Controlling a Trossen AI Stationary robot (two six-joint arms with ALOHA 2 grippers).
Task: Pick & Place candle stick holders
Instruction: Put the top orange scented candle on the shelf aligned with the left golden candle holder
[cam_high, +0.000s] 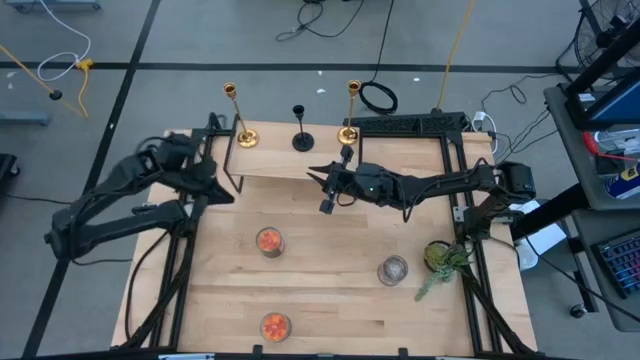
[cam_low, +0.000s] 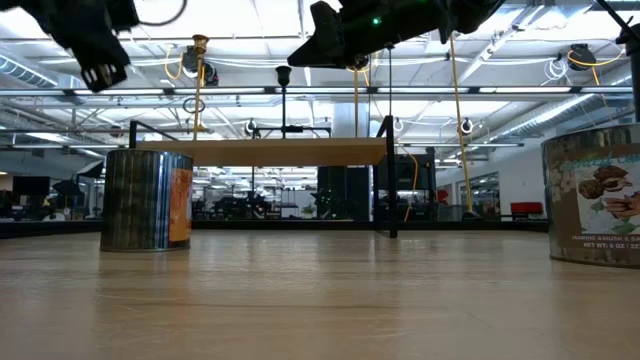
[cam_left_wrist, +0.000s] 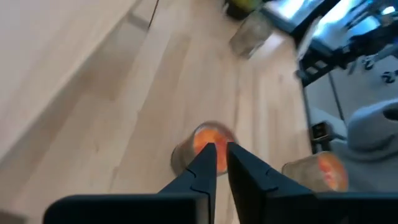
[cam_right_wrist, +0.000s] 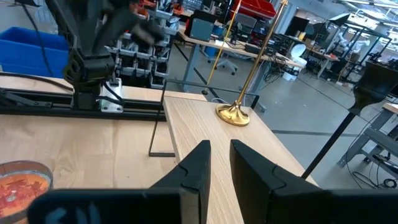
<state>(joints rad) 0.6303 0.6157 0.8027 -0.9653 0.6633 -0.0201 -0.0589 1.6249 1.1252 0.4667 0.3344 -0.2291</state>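
Note:
Three candle stick holders stand by their round bases on a raised wooden shelf (cam_high: 270, 160) at the table's far side: a gold one (cam_high: 243, 137) on the left, a shorter black one (cam_high: 302, 140) in the middle, and a gold one (cam_high: 348, 133) on the right. My right gripper (cam_high: 318, 178) hovers shut and empty just near of the shelf; its wrist view shows the left gold holder (cam_right_wrist: 234, 114) and the black holder (cam_right_wrist: 367, 93) ahead. My left gripper (cam_high: 222, 190) hovers shut and empty by the shelf's left end, above an orange-filled jar (cam_left_wrist: 205, 140).
Two jars with orange contents (cam_high: 268, 241) (cam_high: 275, 325), a metal can with a label and a small green plant (cam_high: 440, 258) stand on the near half of the table. The shelf rests on thin black legs (cam_low: 390, 180). Black frames run along both table sides.

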